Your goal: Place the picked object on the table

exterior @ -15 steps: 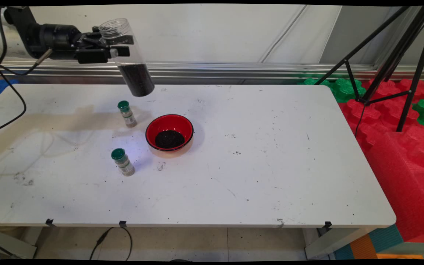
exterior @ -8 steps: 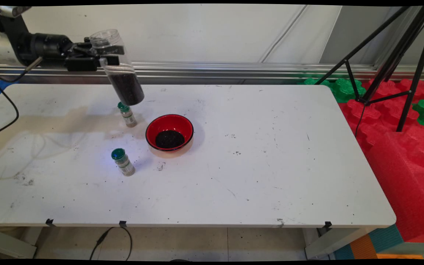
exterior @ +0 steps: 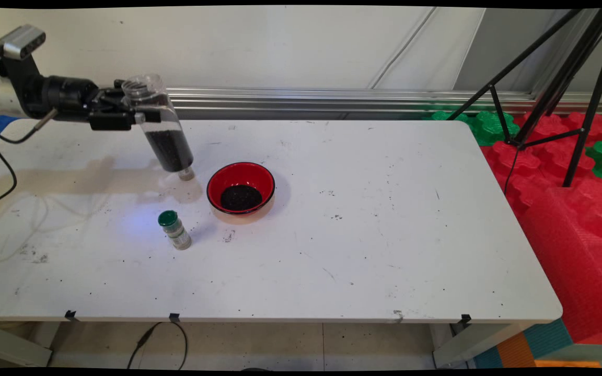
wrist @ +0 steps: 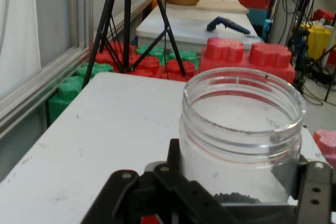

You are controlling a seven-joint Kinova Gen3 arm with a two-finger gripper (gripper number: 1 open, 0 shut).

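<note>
- While gripping from the side, I am clamping my gripper (exterior: 139,112) on a clear plastic jar (exterior: 161,130), fingers pinching it just below its open threaded mouth.
- Jar is hanging above the white table (exterior: 332,235) near its far left part, tilted, bottom leaning toward the red bowl (exterior: 240,188); lower half is filled with dark granules (exterior: 170,149).
- In the hand view the jar (wrist: 241,135) is sitting between my fingers (wrist: 315,192), mouth open and facing up, upper part see-through.
- Jar's bottom is covering most of a small spice bottle (exterior: 186,174) standing behind it; only the bottle's base is showing, just left of the bowl.
- Red bowl is holding a heap of the same dark granules, standing near the jar's bottom, apart from it.
- Second green-capped spice bottle (exterior: 174,230) is standing upright nearer the front, left of the bowl, well apart from my gripper.
- Black tripod (exterior: 552,78) is standing off the table's right, over red and green foam blocks (exterior: 567,172).
</note>
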